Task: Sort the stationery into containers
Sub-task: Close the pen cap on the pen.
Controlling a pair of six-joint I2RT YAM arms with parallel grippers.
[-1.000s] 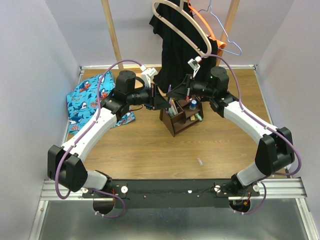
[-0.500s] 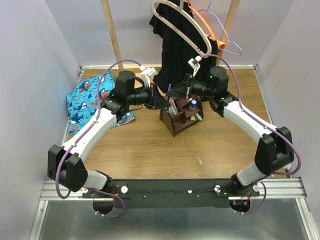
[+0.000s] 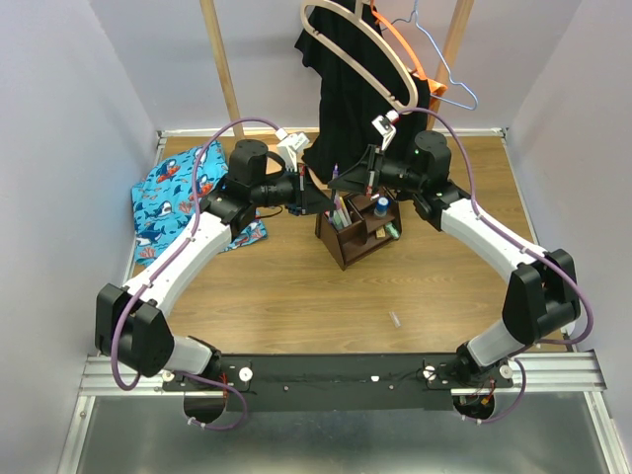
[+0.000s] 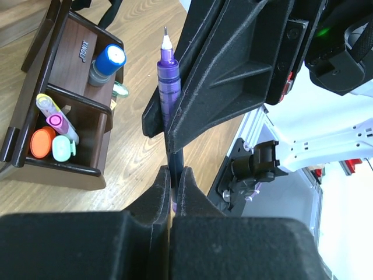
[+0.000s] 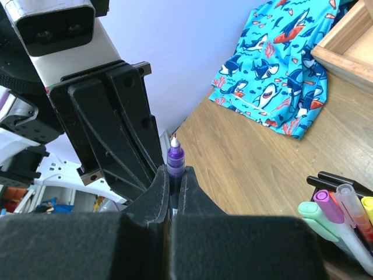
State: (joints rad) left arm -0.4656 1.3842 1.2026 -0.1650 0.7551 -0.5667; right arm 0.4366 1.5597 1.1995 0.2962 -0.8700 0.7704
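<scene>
One black garment [image 3: 351, 109] hangs at twelve o'clock, one shark cloth [image 3: 173, 197] lies at ten, and one brown organizer [image 3: 348, 252] stands at centre. Just above it, the left gripper [image 4: 173, 176] and right gripper [image 5: 173, 175] both pinch the one purple pen [image 4: 165, 73]. From overhead the fingers hide that pinch. The left wrist view alone counts four markers [image 4: 42, 142] in one slot, with one blue bottle [image 4: 109, 60] at one o'clock of them.

The right hand [image 5: 175, 182] pinches the purple pen [image 5: 175, 158], tip poking past its fingers.
</scene>
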